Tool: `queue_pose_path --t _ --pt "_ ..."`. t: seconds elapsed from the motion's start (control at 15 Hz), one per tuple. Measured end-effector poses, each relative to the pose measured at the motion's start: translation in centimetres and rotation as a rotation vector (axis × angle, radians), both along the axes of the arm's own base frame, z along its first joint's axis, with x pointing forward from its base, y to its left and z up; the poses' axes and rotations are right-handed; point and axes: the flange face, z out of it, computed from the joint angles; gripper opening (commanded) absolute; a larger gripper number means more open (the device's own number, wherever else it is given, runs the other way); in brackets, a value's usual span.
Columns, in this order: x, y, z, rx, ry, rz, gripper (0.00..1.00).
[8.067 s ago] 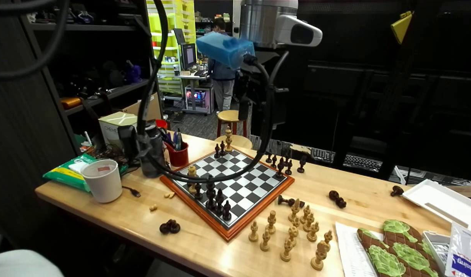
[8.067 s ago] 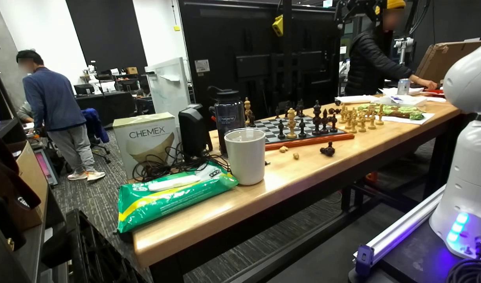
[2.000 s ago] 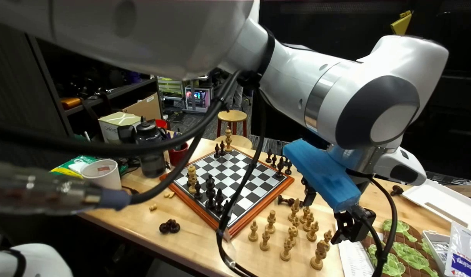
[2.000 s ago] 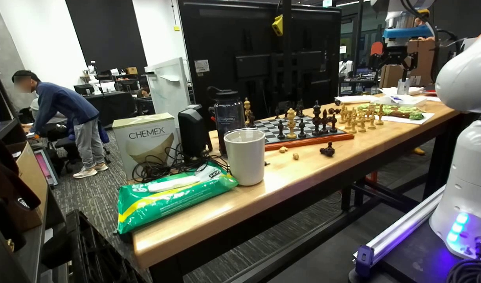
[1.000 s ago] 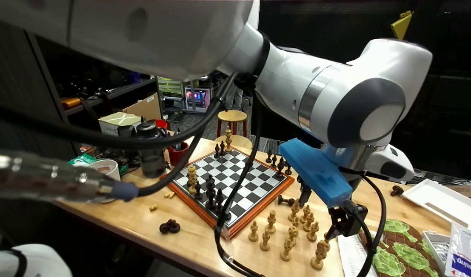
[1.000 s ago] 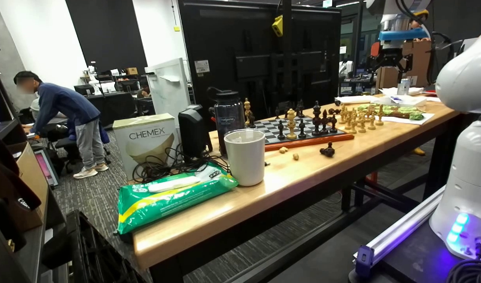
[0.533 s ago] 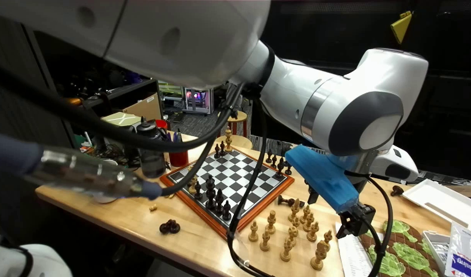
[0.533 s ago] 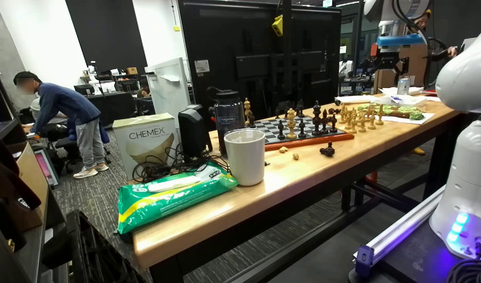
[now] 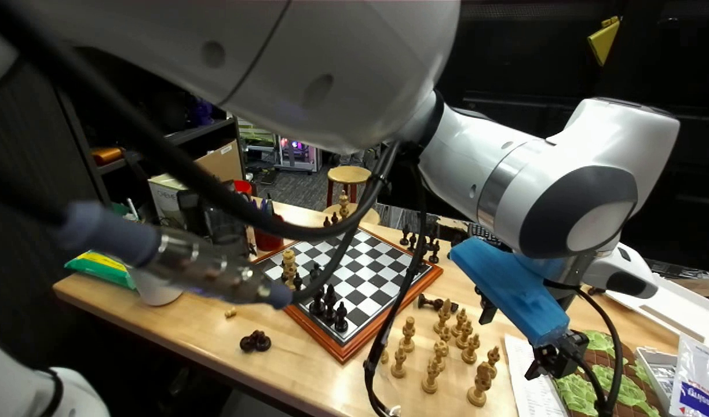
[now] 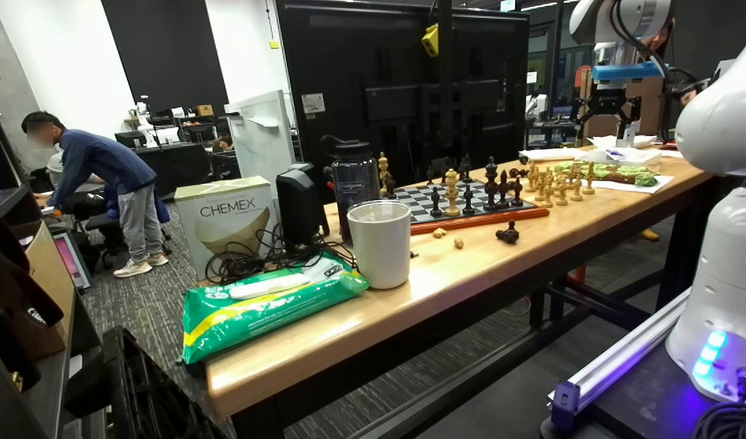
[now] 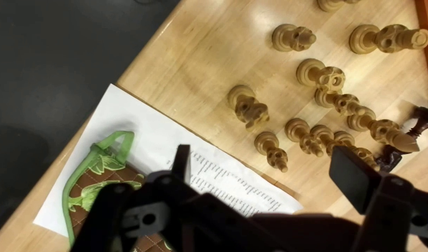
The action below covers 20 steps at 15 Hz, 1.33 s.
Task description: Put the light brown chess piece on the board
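Several light brown chess pieces stand upright on the table beside the board (image 9: 320, 334); which one the task means cannot be told. Among them are a knight (image 11: 250, 110) and a pawn (image 11: 266, 141). My gripper (image 9: 514, 341) hangs above the table, over the paper's side of this group. Its jaws are wide apart. In the wrist view the gripper (image 11: 268, 168) has the pawn lying in line with its gap, lower down and untouched. On the board stand a light brown piece (image 9: 289, 266), another (image 9: 344, 205) at the far corner, and several dark ones.
A printed sheet (image 11: 144, 119) and a brown-green mitt (image 11: 81, 190) lie near the gripper. One dark piece (image 9: 437, 303) is toppled between board and light pieces. A mug (image 10: 380, 247) and bottle (image 10: 353, 177) stand to one side of the board. My cable hangs across an exterior view.
My gripper has moved rightward and down in an exterior view, toward the sheet and mitt, after a slight shift left. Its jaws stayed open. The chess pieces have not moved.
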Motion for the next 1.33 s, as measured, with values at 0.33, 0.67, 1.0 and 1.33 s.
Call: queue_pose_path --t 0.33,0.67,1.0,1.33 --pt "0.3 -0.3 -0.9 0.012 0.031 -0.006 1.00" --pt "0.2 -0.4 -1.3 0.025 0.051 -0.011 1.00" --pt "0.2 -0.6 -2.0 0.032 0.064 -0.015 1.00" --pt "0.3 -0.7 -2.6 0.036 0.077 -0.016 1.00"
